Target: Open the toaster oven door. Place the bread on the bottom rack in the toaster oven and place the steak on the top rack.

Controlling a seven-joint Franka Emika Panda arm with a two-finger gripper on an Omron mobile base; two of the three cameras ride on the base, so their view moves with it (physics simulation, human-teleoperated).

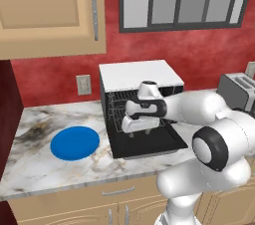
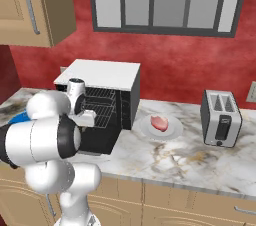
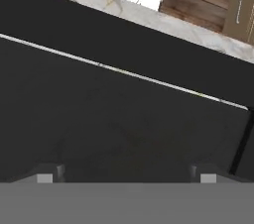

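The toaster oven door (image 1: pixel 147 143) is already dropped flat onto the counter (image 1: pixel 40 164), and the racks (image 2: pixel 102 107) are exposed inside the toaster oven (image 2: pixel 107 77). So we judge the opening step done; next is fetching food. The gripper (image 1: pixel 141 125) hangs just above the lowered door, in front of the cavity, with its jaws spread wide and nothing between them; in the hand view we see the two fingertips (image 3: pixel 44 176) well apart over the dark door panel.

To do this well, we lift the hand straight up and back before swinging, so it clears the door and the oven's front edge. The steak (image 2: pixel 159 122) sits on a white plate (image 2: pixel 172 131) just right of the oven, between it and the silver toaster (image 2: pixel 221 117), well apart from the gripper. A blue plate (image 1: pixel 74 143) lies left of the oven; we can't make out bread on it.
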